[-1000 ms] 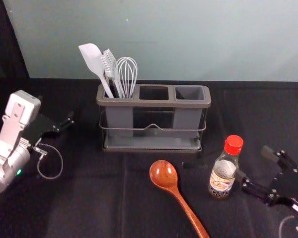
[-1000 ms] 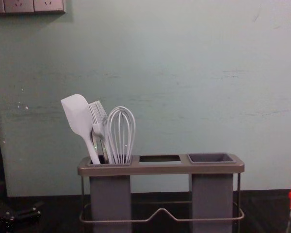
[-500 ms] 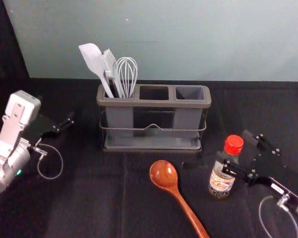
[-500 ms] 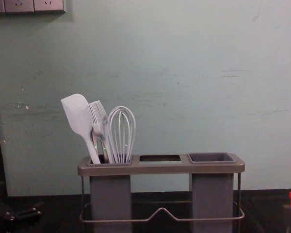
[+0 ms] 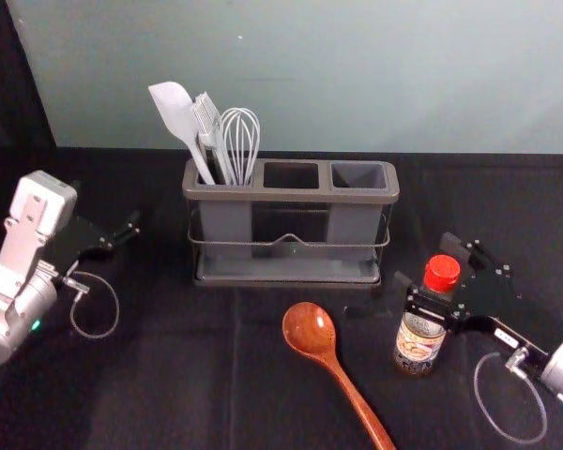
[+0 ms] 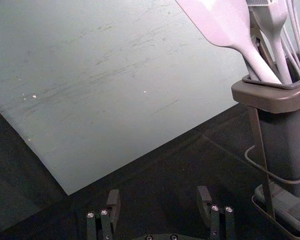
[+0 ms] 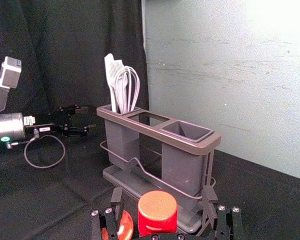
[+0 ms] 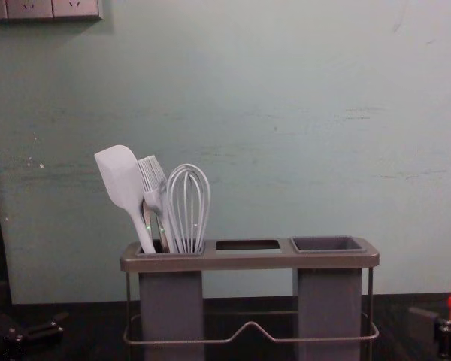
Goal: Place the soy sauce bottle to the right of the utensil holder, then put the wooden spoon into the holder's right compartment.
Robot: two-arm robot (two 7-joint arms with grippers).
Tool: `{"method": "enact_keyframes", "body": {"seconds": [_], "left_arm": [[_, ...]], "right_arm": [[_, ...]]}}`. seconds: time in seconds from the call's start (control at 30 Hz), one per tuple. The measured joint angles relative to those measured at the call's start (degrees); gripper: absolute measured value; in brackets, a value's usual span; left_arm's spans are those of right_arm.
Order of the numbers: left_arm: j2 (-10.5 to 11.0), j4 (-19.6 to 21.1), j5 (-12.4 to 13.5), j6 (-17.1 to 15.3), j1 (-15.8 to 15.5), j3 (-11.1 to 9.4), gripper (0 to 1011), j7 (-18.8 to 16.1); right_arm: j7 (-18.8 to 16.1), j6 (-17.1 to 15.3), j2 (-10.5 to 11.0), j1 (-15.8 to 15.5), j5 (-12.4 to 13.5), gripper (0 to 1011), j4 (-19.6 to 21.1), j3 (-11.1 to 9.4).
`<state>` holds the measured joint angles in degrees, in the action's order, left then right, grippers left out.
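My right gripper is open around the upper part of the upright soy sauce bottle, one finger on each side. In the right wrist view the red cap sits between the spread fingers of my right gripper, with a gap on both sides. The wooden spoon lies left of the bottle, bowl toward the utensil holder. White utensils stand in the holder's left compartment; its right compartment is empty. My left gripper is parked at the left; the left wrist view shows that gripper open.
The holder stands near the table's back edge, in front of a pale wall. The spoon's handle runs toward the table's front, close to the bottle's left side. Black cloth covers the table.
My right gripper has moved in from the right until its fingers stand on both sides of the bottle. The bottle, spoon, holder and left arm have stayed put.
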<state>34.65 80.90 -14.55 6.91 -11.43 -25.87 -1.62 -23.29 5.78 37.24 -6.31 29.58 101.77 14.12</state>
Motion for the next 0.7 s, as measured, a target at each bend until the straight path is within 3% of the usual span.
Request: {"method": "enact_keyframes", "body": {"seconds": [0.37,0.67,0.7], "left_arm": [[0.0,0.0,0.0,0.0,0.0,0.0,1005,0.0],[0.0,0.0,0.0,0.0,0.0,0.0,1005,0.0],[0.0,0.0,0.0,0.0,0.0,0.0,1005,0.0]], "right_arm": [[-1.5,-0.4,-1.3,0.1,-1.0,1000,-0.4,-1.1],[-2.3,-0.5,-2.1,-1.2,-1.0,812,-0.1,-2.5],[-2.4,-0.5,-2.2,-1.5,-1.0,751,0.1,-2.6]]}}
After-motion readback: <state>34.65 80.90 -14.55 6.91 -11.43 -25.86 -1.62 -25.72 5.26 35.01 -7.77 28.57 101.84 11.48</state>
